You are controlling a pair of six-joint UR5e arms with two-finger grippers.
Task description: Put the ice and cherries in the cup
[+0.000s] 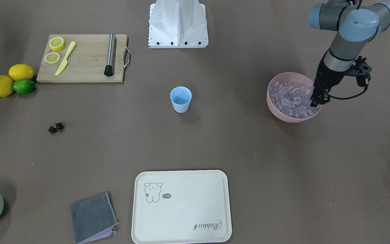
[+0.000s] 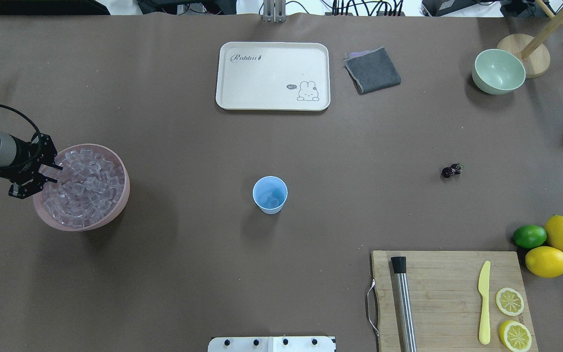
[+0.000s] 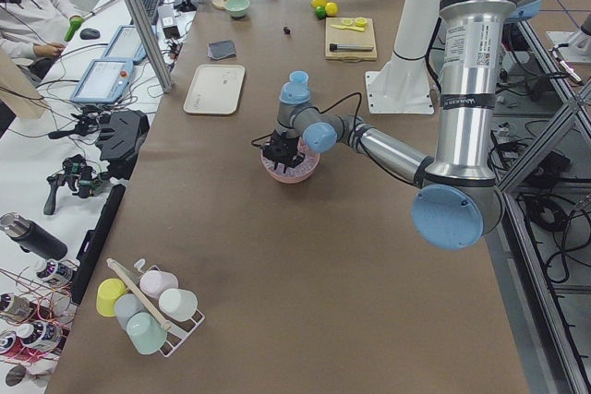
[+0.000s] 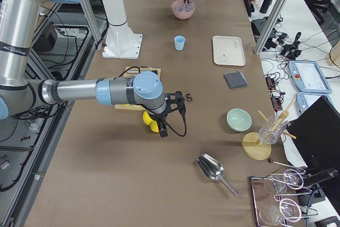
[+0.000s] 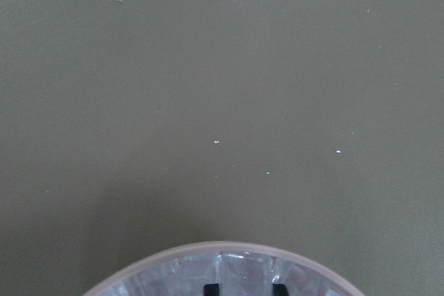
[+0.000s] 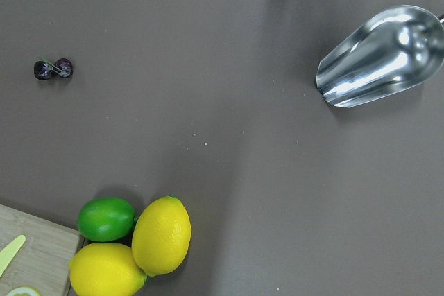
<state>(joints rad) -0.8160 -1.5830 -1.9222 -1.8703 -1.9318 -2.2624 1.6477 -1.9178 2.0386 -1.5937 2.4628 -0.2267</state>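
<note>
The light blue cup (image 2: 270,194) stands upright mid-table, and a clear cube seems to lie inside it. The ice (image 2: 86,188) fills a pink bowl (image 2: 121,203) at the left. My left gripper (image 2: 50,174) hangs over the bowl's left side, nearly shut, with its fingertips (image 5: 209,288) down among the cubes. The cherries (image 2: 451,170) lie on the bare table at the right; they also show in the right wrist view (image 6: 53,68). My right gripper (image 4: 178,102) shows only in the exterior right view, above the table near the lemons. I cannot tell whether it is open or shut.
A cutting board (image 2: 450,298) with a muddler, a yellow knife and lemon slices lies front right. Two lemons (image 2: 555,247) and a lime (image 2: 530,236) sit beside it. A white tray (image 2: 272,75), a grey cloth (image 2: 372,70) and a pale green bowl (image 2: 498,71) lie at the far side. A metal scoop (image 6: 381,57) lies further right.
</note>
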